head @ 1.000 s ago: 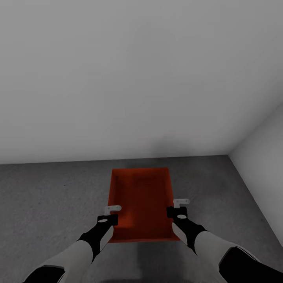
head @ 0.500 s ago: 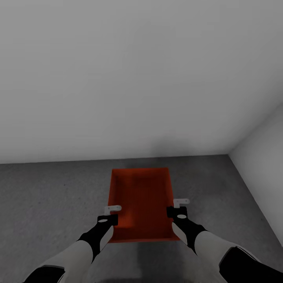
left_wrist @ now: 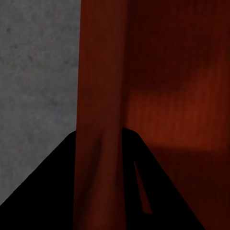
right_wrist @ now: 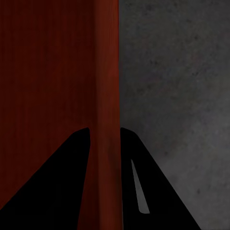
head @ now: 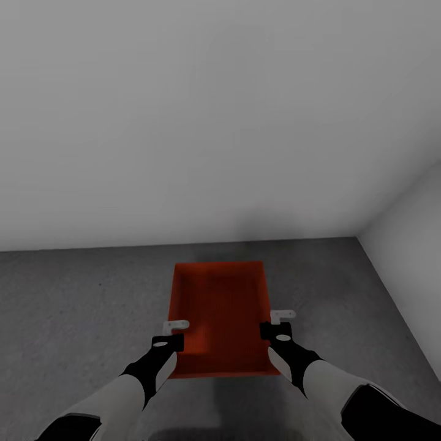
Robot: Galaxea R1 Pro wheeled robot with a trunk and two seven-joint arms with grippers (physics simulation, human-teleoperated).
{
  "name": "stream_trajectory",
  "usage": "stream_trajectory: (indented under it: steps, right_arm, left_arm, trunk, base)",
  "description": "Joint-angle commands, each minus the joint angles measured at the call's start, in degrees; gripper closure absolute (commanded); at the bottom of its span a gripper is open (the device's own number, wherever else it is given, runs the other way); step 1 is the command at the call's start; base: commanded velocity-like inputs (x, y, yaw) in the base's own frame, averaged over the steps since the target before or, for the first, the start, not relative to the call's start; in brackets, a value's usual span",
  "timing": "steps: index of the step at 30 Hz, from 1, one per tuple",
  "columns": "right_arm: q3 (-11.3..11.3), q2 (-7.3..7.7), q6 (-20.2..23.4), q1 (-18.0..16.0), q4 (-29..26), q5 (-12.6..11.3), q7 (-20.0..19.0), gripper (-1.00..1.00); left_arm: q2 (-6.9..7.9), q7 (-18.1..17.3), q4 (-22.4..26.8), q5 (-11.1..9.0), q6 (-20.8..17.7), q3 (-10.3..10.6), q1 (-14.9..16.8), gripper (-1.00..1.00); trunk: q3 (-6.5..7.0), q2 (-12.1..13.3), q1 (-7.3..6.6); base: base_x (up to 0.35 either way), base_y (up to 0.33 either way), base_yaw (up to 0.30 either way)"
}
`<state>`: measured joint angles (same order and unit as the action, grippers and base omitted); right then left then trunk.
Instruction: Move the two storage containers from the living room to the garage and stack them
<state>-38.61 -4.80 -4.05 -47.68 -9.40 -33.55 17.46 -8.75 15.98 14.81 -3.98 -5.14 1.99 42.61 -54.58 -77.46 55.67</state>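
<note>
An orange-red storage container (head: 220, 315) lies lengthwise in front of me over the dark grey concrete floor (head: 73, 306) of the garage, near the pale grey back wall. My left gripper (head: 173, 334) is shut on its left side wall (left_wrist: 98, 120), and my right gripper (head: 277, 324) is shut on its right side wall (right_wrist: 106, 96). In both wrist views the thin wall runs between the dark fingers. Whether the box rests on the floor or hangs just above it I cannot tell.
The back wall (head: 214, 122) meets the floor just beyond the box. A side wall (head: 410, 245) closes the corner at the right. Bare concrete (right_wrist: 182, 86) stretches to the left and right of the box.
</note>
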Motion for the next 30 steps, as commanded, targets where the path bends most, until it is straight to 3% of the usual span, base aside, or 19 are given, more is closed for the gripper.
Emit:
stream_trajectory:
  steps: [1, 30]
  right_arm:
    - [0.6, 0.76, -0.4, 0.0, 3.5, -0.7, 3.6, 1.00]
    - [0.6, 0.76, 0.0, 0.0, 3.5, -0.7, 3.6, 1.00]
  left_arm:
    - [0.05, 2.9, 0.2, 0.7, -0.4, -0.8, 0.0, 1.00]
    - [0.05, 2.9, 0.3, 0.7, -0.4, -0.8, 0.0, 1.00]
  trunk:
    - [-0.12, 0.0, 0.00]
    - [-0.73, 0.0, 0.00]
  base:
    - [0.000, 0.000, 0.000]
    - [0.000, 0.000, 0.000]
